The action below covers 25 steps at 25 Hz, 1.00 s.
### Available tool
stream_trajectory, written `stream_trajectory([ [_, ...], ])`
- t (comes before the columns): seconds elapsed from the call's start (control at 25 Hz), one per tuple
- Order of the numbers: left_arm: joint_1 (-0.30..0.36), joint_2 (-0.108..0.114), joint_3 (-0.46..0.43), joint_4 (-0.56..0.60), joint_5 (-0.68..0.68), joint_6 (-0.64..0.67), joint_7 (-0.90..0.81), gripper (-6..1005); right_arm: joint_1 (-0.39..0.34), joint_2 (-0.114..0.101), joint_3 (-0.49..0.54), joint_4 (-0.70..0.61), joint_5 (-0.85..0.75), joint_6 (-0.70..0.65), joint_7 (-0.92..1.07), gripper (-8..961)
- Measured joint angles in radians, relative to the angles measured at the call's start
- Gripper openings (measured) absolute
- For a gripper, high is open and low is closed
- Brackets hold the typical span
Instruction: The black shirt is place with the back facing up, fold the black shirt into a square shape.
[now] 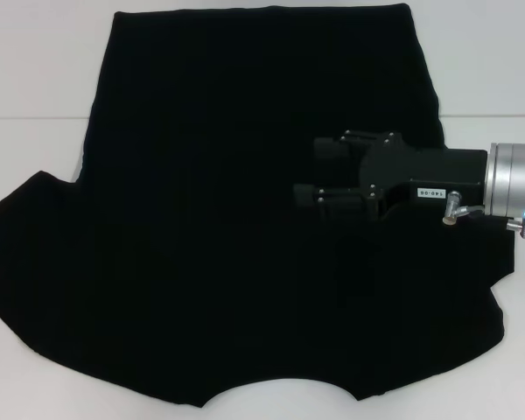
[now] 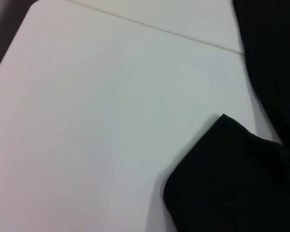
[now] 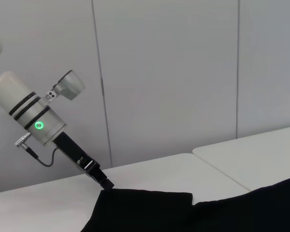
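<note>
The black, boxy right gripper (image 1: 308, 173) is showing screws and a small white label, joining a silver cylindrical wrist (image 1: 514, 188) glowing with a cyan light.

My right gripper (image 1: 308, 171) extends horizontally from the right, wrist level, fingers (image 1: 328, 149) parted. My left gripper (image 3: 108, 185) angles steeply downward from its wrist, tip lowered; its finger state is not discernible.

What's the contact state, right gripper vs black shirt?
No contact. The head view looks down on the right gripper over the black shirt, its fingers well clear of the cloth.
</note>
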Motion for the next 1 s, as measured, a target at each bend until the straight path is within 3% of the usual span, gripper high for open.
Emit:
stream_trajectory([
  [0.48,-0.02,-0.002,0.002,-0.001,-0.007,0.004,0.011,22,0.0,0.0,0.001,0.001,0.006,0.0,-0.001,854],
  [0.8,-0.113,-0.004,0.005,-0.028,-0.121,0.073,0.127,29,-0.004,-0.003,0.001,-0.002,0.018,-0.004,0.002,854],
  [0.88,-0.131,-0.015,0.011,-0.043,-0.173,0.108,0.175,31,-0.007,-0.004,0.001,-0.003,0.024,-0.003,0.002,854],
  [1.0,-0.14,-0.05,0.067,-0.053,-0.239,0.141,0.232,33,-0.013,-0.008,0.001,-0.003,0.036,-0.006,0.005,854],
])
